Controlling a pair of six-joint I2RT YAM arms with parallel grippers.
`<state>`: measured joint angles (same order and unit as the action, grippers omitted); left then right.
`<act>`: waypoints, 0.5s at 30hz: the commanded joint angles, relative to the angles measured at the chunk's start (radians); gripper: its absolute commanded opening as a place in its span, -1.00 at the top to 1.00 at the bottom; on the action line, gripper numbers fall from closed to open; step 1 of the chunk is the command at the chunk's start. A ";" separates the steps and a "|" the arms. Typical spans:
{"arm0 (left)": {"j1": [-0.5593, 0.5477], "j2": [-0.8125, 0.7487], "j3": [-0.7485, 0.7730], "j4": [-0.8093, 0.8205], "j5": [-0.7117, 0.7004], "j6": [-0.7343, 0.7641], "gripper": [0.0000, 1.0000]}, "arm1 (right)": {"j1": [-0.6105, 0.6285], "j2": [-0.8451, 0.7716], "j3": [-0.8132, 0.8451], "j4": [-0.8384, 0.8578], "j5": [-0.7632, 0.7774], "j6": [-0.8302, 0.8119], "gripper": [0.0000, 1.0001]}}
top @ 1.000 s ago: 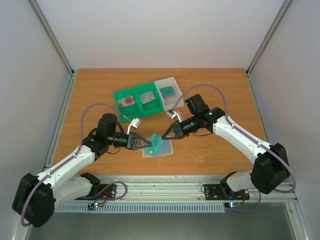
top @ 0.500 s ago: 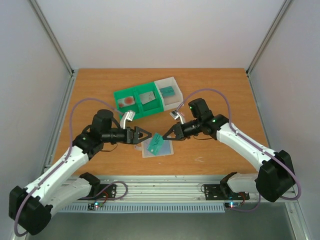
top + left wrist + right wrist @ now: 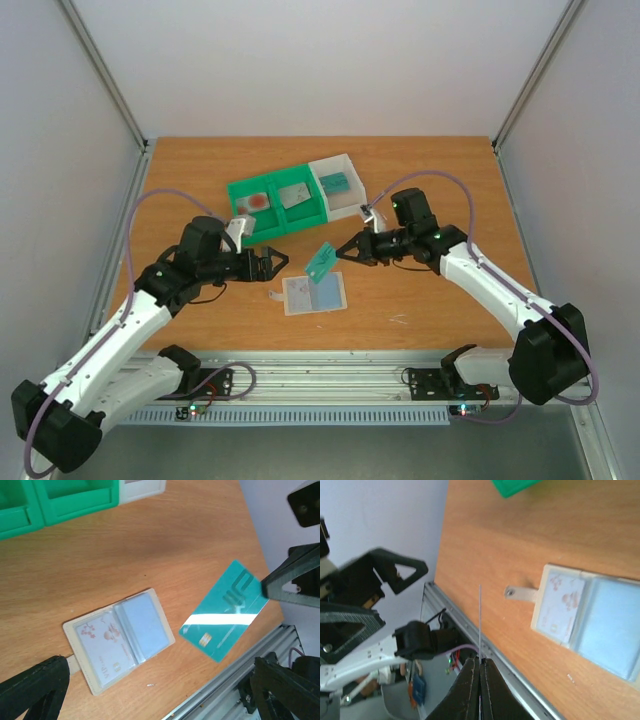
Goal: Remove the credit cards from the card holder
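Observation:
The card holder [image 3: 313,294] lies open and flat on the table, its tab pointing left. In the left wrist view the card holder [image 3: 117,640] shows a white blossom-print card in one pocket and a pale blue pocket beside it. My right gripper [image 3: 342,253] is shut on a teal credit card [image 3: 322,262], held tilted in the air above and behind the holder. That teal card [image 3: 222,617] shows its chip and stripe; edge-on it is a thin line [image 3: 480,620] rising from my right gripper [image 3: 480,659]. My left gripper [image 3: 278,264] stands open and empty, left of the holder.
A green two-compartment tray [image 3: 240,190] behind the holder holds a white card with a red circle [image 3: 258,200] and a grey card [image 3: 294,195]. A white tray [image 3: 350,199] beside it holds a teal card [image 3: 335,182]. The table's metal front rail [image 3: 235,680] runs close by.
My left gripper let go, opened wide and drew back to the left. My right gripper kept hold of the teal card and moved it back, away from the holder, which now lies flat.

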<state>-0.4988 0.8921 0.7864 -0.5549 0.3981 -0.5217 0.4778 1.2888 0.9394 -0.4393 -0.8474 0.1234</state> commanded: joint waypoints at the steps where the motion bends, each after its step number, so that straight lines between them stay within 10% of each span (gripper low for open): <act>1: 0.001 0.024 -0.003 0.005 -0.061 -0.001 -0.99 | -0.056 -0.024 0.002 0.028 0.077 0.049 0.98; 15: 0.000 0.156 -0.135 0.102 -0.085 -0.060 -0.93 | -0.126 0.099 0.116 0.100 0.394 0.046 0.98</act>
<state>-0.4988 1.0096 0.6792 -0.5243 0.3099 -0.5720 0.3622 1.3422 0.9688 -0.3790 -0.5884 0.1898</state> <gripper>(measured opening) 0.979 0.015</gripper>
